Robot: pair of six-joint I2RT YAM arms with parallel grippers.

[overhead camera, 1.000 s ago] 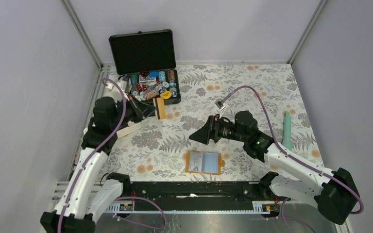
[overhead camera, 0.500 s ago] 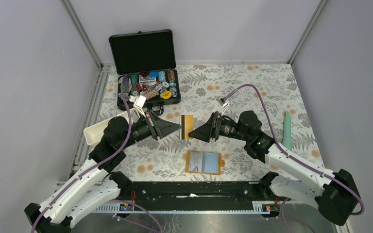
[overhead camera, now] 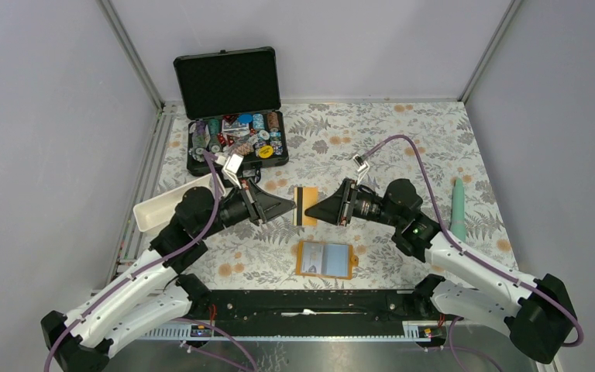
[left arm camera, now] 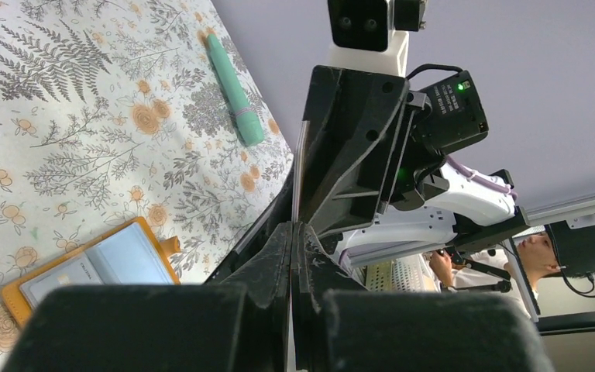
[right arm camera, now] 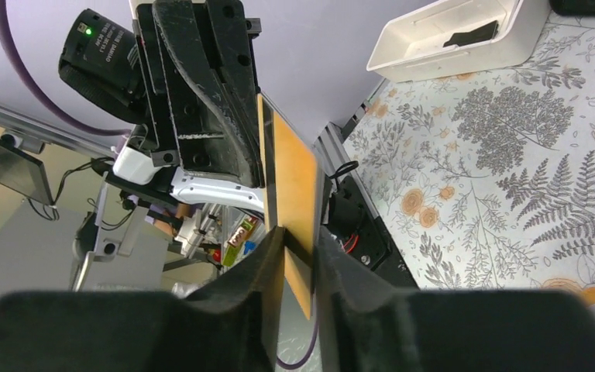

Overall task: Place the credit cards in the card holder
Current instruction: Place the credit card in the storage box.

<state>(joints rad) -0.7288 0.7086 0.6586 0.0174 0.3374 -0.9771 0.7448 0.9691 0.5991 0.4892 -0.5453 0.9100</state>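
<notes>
Left gripper clamps the card; my right gripper straddles it, grip unclear to me. Stiff, light, slick; I'd pinch its flat faces.

light: bright, even, diffuse | shadows: faint | focus: top view sharp, wrist-view foregrounds blurred

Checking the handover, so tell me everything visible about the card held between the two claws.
The card is a thin, flat, plastic-looking rectangle, orange with a black stripe along one long side. It is held off the table, broad face toward the overhead camera. The left claw is shut on that striped side; the fingers of the right claw straddle the opposite side, though actual contact is unclear.
</notes>
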